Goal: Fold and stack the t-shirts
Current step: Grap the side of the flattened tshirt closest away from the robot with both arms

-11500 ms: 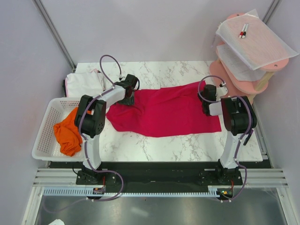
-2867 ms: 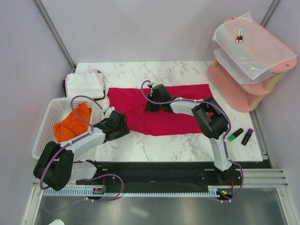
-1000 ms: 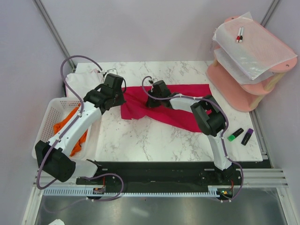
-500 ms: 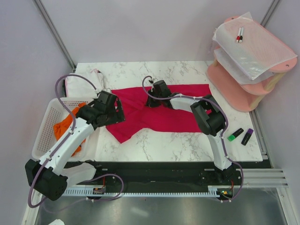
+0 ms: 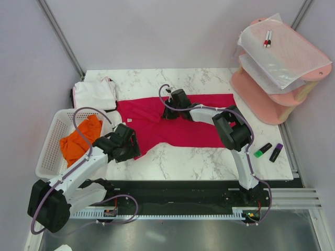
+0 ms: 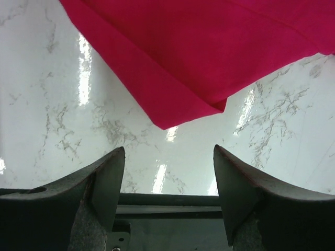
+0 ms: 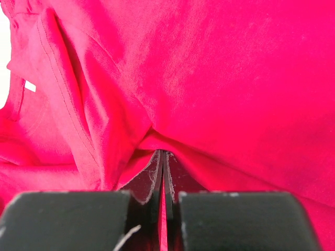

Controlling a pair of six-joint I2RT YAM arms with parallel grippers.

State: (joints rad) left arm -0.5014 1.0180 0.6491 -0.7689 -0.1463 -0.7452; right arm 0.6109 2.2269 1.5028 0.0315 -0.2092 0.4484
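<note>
Shirts, three: crimson t-shirt (image 5: 180,128) spread creased mid-table; white t-shirt (image 5: 94,94) folded far left; orange t-shirt (image 5: 78,141) bunched in basket (image 5: 51,145); left gripper (image 6: 167,157) parted, empty; right gripper (image 7: 162,159) pinches the crimson cloth.

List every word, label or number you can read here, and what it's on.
No text is readable in any view.
The small white tag on the crimson-red t-shirt: too small to read.
The sheets on the pink shelf: any print is blurred.
The markers on top, the green highlighter, the purple highlighter: no legible labels.
</note>
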